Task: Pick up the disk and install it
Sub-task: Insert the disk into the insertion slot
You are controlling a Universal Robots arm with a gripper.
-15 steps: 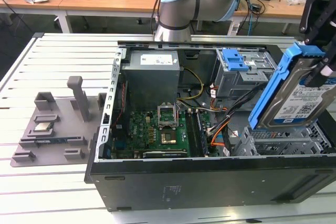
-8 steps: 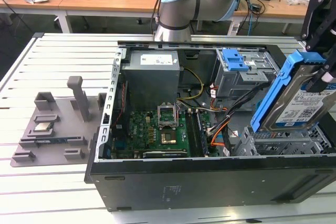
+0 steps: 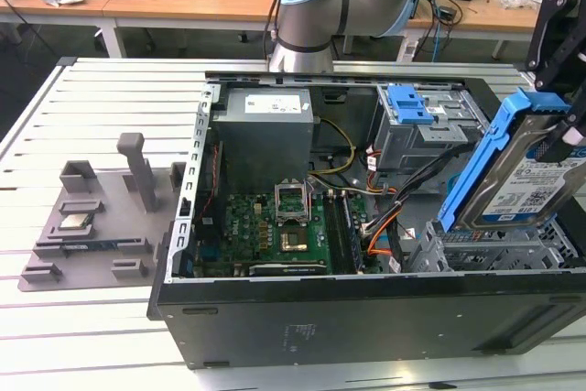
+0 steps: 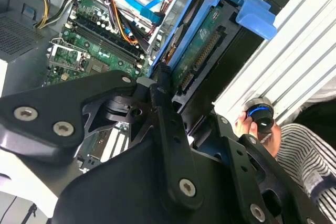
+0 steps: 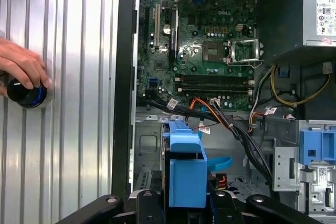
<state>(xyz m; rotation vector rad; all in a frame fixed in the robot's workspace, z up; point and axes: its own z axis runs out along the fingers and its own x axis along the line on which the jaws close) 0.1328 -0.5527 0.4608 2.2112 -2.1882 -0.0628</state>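
Observation:
The disk [image 3: 515,185], a silver drive with a white-and-blue label in a blue plastic bracket, hangs steeply tilted over the metal drive bay [image 3: 476,246] at the exterior view's right end of the open computer case [image 3: 366,318]. My black gripper [image 3: 569,125] comes in from the upper right and is shut on the disk's raised end. In the second wrist view the fingers [image 4: 159,90] clamp the disk [image 4: 202,40], circuit board side showing. In the first wrist view the blue bracket [image 5: 184,171] sits between the gripper [image 5: 181,205] linkages, above the bay.
Inside the case lie the motherboard [image 3: 275,222], power supply [image 3: 265,130], loose cables [image 3: 385,217] and a grey drive cage with blue latch [image 3: 407,116]. A grey fixture with a CPU chip [image 3: 73,222] sits at the exterior view's left. A hand [image 5: 21,64] rests on a round knob [image 5: 23,94].

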